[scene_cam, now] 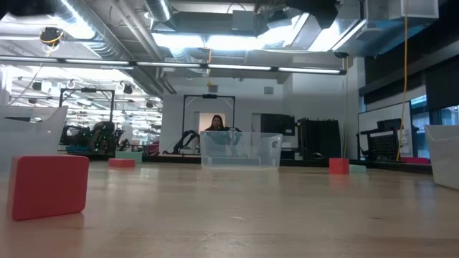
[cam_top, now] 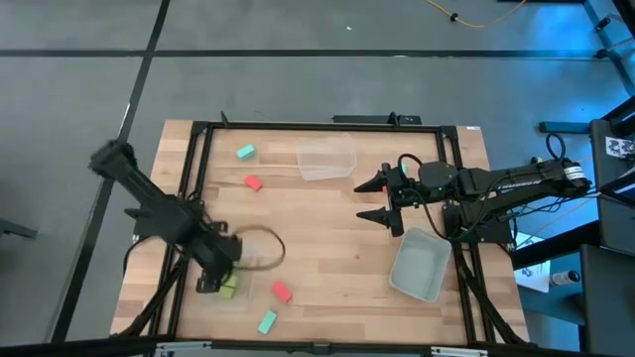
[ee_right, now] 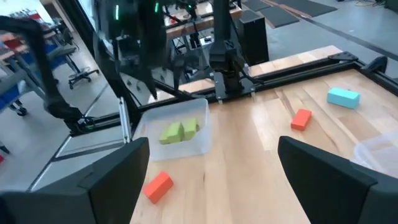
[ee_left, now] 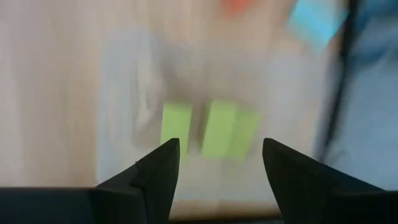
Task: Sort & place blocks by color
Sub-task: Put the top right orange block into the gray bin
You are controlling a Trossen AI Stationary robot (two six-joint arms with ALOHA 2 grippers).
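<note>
- Left gripper (cam_top: 220, 270) is hovering over the near-left part of the wooden table (cam_top: 337, 238), directly above a clear tub (ee_right: 176, 131) at that corner.
- In the left wrist view its two dark fingers (ee_left: 152, 177) are standing wide apart with nothing between them; the gripper is carrying nothing.
- Lime green blocks (ee_left: 210, 129) are lying on the floor of that tub, close together, below and between the spread fingertips. The left wrist view is showing one apart on one side and two more touching; the right wrist view (ee_right: 179, 131) is showing them only as a huddle, count unclear there.
- Right gripper (cam_top: 385, 198) is waiting over the right-centre of the table, fingers spread wide, holding nothing.
- A second clear tub (cam_top: 327, 159) is sitting at the far middle of the table; a third tub (cam_top: 419, 264) is lying near the right edge, just beside the right arm.
- One teal block (cam_top: 245, 152) is lying at far left, with a red-pink block (cam_top: 253, 182) near it, not touching.
- Another red-pink block (cam_top: 282, 292) is sitting near the front edge, just beside the left tub, outside it; a second teal block (cam_top: 267, 321) is lying nearer the front edge still.
- Low view: one red-pink block (scene_cam: 49, 185) is looming close on the tabletop; a person (scene_cam: 216, 122) is showing far off in the room, behind the middle tub.
</note>
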